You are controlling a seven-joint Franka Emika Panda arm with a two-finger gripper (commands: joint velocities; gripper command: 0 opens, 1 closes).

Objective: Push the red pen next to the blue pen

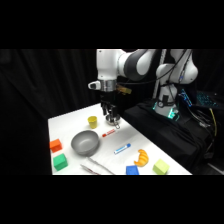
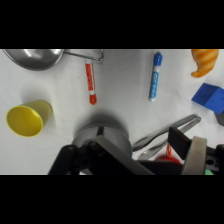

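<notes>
The red pen (image 1: pixel 109 133) lies on the white table to the right of the yellow cup and the grey bowl. In the wrist view the red pen (image 2: pixel 90 82) lies lengthwise, whitish end up. The blue pen (image 1: pixel 122 148), white barrel with blue ends, rests a short way toward the table's front right. In the wrist view the blue pen (image 2: pixel 155 76) lies roughly parallel to the red one, with a clear gap between them. My gripper (image 1: pixel 113 121) hangs just above and behind the red pen, apart from it and holding nothing I can see.
A yellow cup (image 1: pixel 92 121) stands left of the gripper, and a grey bowl (image 1: pixel 85 142) sits in front of it. Orange block (image 1: pixel 55 145) and green block (image 1: pixel 60 161) lie at the left. Tongs (image 1: pixel 97 167), a blue block (image 1: pixel 132 170), a croissant-shaped toy (image 1: pixel 142 157) and a lime block (image 1: pixel 160 166) line the front edge.
</notes>
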